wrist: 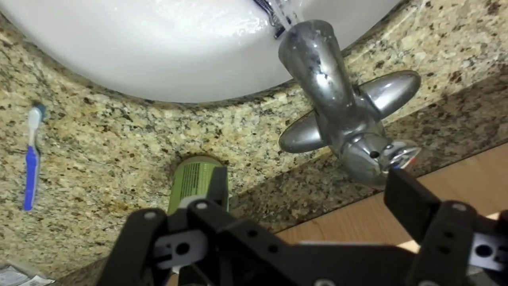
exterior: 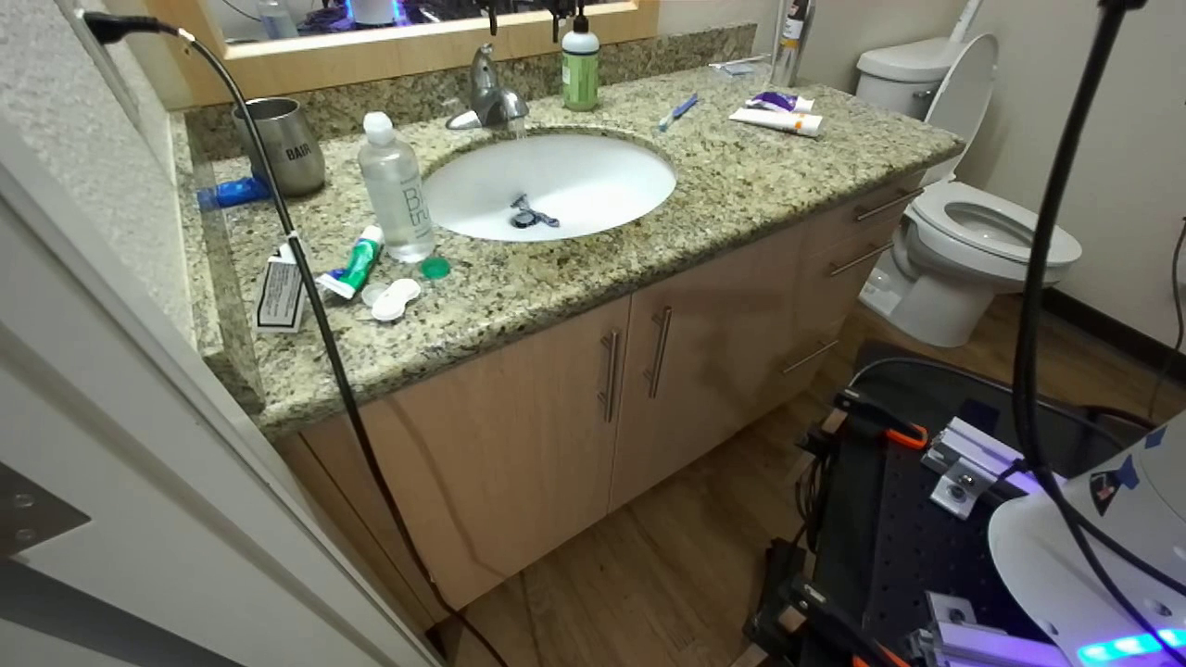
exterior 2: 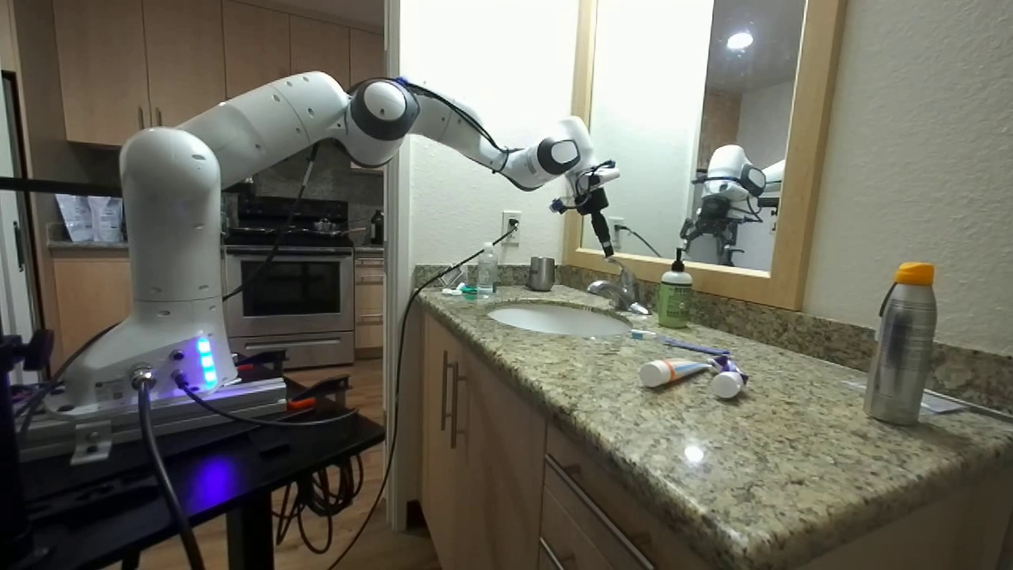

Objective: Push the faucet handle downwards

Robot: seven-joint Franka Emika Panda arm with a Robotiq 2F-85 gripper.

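The faucet handle (wrist: 399, 154), a short grey-silver lever, tops the small curved faucet (wrist: 329, 83) at the back of the white oval basin (exterior: 593, 176). The handle also shows in both exterior views (exterior: 484, 63) (exterior 2: 628, 277), slanting upward. Water runs from the spout. My gripper (wrist: 307, 178) is open and empty, fingers spread wide. In the wrist view its right fingertip overlaps the handle's end; I cannot tell whether they touch. Its left fingertip overlaps the green soap bottle (wrist: 194, 180). In an exterior view the gripper (exterior 2: 608, 252) is just above the handle, pointing down.
The green soap bottle stands beside the faucet, also in both exterior views (exterior: 581, 74) (exterior 2: 674, 299). The mirror (exterior 2: 657, 103) is close behind. A clear bottle (exterior: 397, 199), a metal mug (exterior: 287, 148), a toothbrush (wrist: 31, 167) and tubes (exterior: 776, 120) lie around the basin. A razor (exterior: 530, 215) lies inside it.
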